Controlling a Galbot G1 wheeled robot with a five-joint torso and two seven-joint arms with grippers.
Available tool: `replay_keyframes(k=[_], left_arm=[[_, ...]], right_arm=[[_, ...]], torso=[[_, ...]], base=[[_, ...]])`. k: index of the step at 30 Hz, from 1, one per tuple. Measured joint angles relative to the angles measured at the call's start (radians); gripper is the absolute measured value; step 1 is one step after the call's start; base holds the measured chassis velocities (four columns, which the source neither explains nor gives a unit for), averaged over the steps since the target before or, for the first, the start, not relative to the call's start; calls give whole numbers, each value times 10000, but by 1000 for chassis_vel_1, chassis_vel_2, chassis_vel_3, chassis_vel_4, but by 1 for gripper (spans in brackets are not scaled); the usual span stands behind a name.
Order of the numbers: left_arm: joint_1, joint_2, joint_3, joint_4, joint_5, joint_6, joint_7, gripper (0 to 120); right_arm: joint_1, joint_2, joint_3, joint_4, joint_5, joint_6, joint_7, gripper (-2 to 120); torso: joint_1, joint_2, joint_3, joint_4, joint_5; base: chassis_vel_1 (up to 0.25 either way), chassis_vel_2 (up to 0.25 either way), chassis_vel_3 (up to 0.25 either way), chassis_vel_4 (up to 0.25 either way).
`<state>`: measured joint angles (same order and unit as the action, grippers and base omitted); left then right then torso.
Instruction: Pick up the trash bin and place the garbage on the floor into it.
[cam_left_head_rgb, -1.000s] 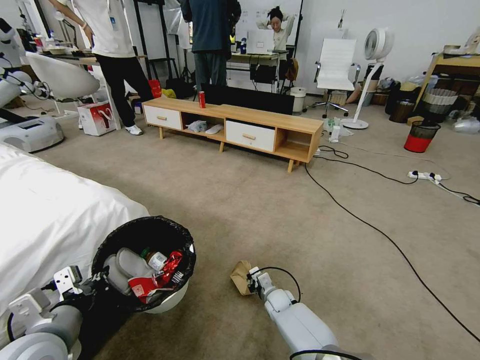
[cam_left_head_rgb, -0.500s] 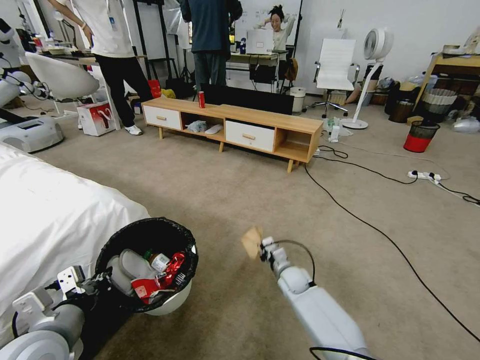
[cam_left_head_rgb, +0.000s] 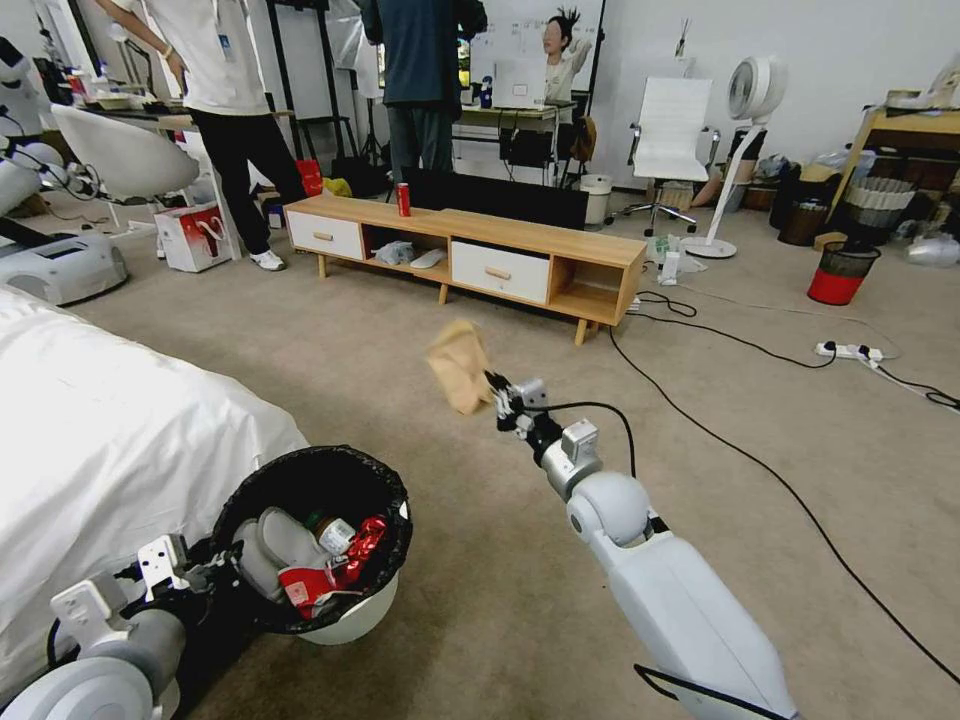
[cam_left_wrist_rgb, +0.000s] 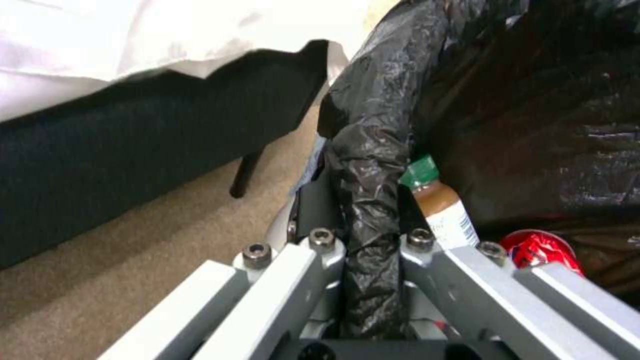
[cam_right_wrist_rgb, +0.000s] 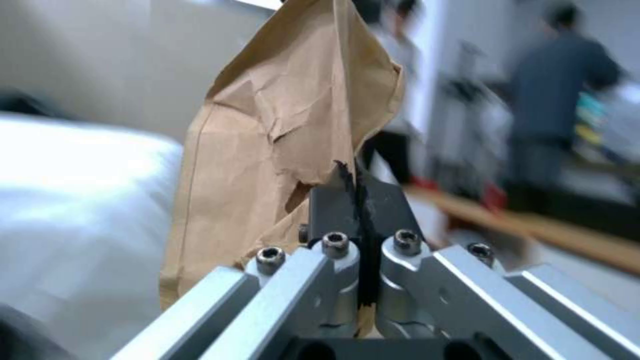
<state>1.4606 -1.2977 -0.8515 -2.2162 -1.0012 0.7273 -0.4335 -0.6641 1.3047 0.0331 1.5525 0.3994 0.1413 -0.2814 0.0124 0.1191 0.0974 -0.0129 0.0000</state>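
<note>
The trash bin (cam_left_head_rgb: 345, 615), pale white with a black bag (cam_left_wrist_rgb: 370, 165) over its rim, hangs low at the left beside the bed. My left gripper (cam_left_head_rgb: 205, 568) is shut on its rim (cam_left_wrist_rgb: 367, 260). Inside lie a green-capped bottle (cam_left_wrist_rgb: 437, 205), a red wrapper (cam_left_head_rgb: 355, 550) and a red-and-white cup (cam_left_head_rgb: 305, 588). My right gripper (cam_left_head_rgb: 497, 393) is raised in mid-air over the carpeted floor (cam_left_head_rgb: 480, 440), to the right of and beyond the bin. It is shut on a crumpled brown paper bag (cam_left_head_rgb: 458, 365), which stands up from the closed fingers (cam_right_wrist_rgb: 333, 220) in the right wrist view.
A white bed (cam_left_head_rgb: 90, 420) fills the left. A low wooden TV bench (cam_left_head_rgb: 470, 250) with a red can (cam_left_head_rgb: 404, 199) stands ahead. Black cables (cam_left_head_rgb: 720, 430) and a power strip (cam_left_head_rgb: 848, 351) cross the carpet on the right. A red-bottomed mesh bin (cam_left_head_rgb: 842, 272) stands far right.
My right arm has lifted the brown paper bag off the carpet and carried it up and forward. The left gripper still holds the bin, which has shifted slightly right and lower in the picture.
</note>
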Motion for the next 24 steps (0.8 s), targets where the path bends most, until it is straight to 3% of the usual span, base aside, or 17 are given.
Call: replay_keyframes(k=[2,8,24], left_arm=[[-1,74,14,17,-87,37,8,3],[-78,160,100,90,-187,70,39,3],[-158,170,31,104,-223,70,109,3]], right_arm=[[-87,-69,-248,355,743,701,-1074,0],[-276,-321,-698,906,1421,885,-2269,0],[-761,-1144,-1530,913,1297,874,-2517,0]], torso=[[0,1,1,1,1],[0,1,0,0,0],[0,0,1,-1,1]], base=[[0,0,0,0],[0,0,0,0],[0,0,0,0]])
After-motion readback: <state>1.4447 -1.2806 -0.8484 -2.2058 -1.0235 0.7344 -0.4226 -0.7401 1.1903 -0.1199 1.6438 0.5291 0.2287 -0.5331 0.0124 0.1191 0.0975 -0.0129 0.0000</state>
